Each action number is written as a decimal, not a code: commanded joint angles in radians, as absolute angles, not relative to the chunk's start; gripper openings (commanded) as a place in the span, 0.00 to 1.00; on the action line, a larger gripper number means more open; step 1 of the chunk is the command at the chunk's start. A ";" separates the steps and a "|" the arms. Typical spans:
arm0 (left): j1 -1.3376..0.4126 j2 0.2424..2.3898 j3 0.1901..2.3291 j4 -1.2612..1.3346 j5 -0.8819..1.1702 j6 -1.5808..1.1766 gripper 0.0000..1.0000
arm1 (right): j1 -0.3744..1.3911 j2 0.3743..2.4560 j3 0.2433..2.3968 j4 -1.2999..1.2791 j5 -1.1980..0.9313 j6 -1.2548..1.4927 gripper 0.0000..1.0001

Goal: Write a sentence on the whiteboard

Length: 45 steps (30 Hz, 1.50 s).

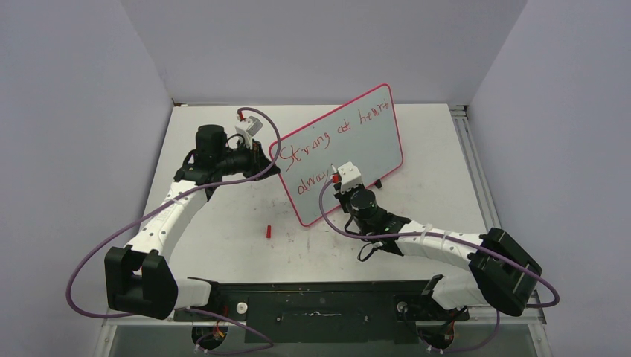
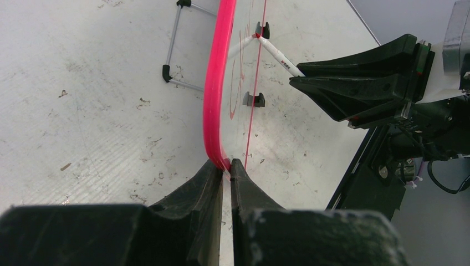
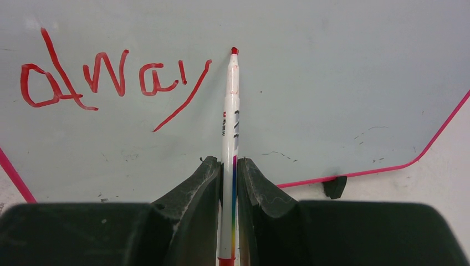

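Note:
The whiteboard (image 1: 372,145), pink-rimmed, stands tilted at the middle of the table. On it the sentence (image 1: 327,137) in red reads "Strong at heart" with "alway" (image 3: 105,83) below. My left gripper (image 2: 226,164) is shut on the board's pink rim (image 2: 213,94) at its left corner. My right gripper (image 3: 229,163) is shut on a white marker (image 3: 229,116). The marker's red tip (image 3: 234,51) is at the board surface just right of the "y". In the top view the right gripper (image 1: 344,178) sits in front of the board's lower middle.
A small red cap (image 1: 268,231) lies on the tabletop to the left of the board's lower corner. Behind the board is a thin wire stand (image 2: 176,44). A black foot (image 3: 334,187) shows under the bottom rim. Purple cables loop beside both arms.

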<state>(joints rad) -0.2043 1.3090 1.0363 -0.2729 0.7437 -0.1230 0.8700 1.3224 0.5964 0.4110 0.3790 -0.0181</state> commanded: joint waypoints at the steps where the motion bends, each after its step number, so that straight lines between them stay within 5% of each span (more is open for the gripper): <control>1: -0.204 1.272 1.043 -0.222 0.773 -0.123 0.00 | 0.869 1.309 0.587 0.462 0.336 -0.008 0.05; 45: -0.205 1.269 1.043 -0.220 0.772 -0.124 0.00 | 0.875 1.309 0.537 0.424 0.417 0.095 0.05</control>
<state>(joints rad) -0.2043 1.3090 1.0363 -0.2726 0.7452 -0.1234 0.8776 1.3201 0.5518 0.4072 0.4038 0.0696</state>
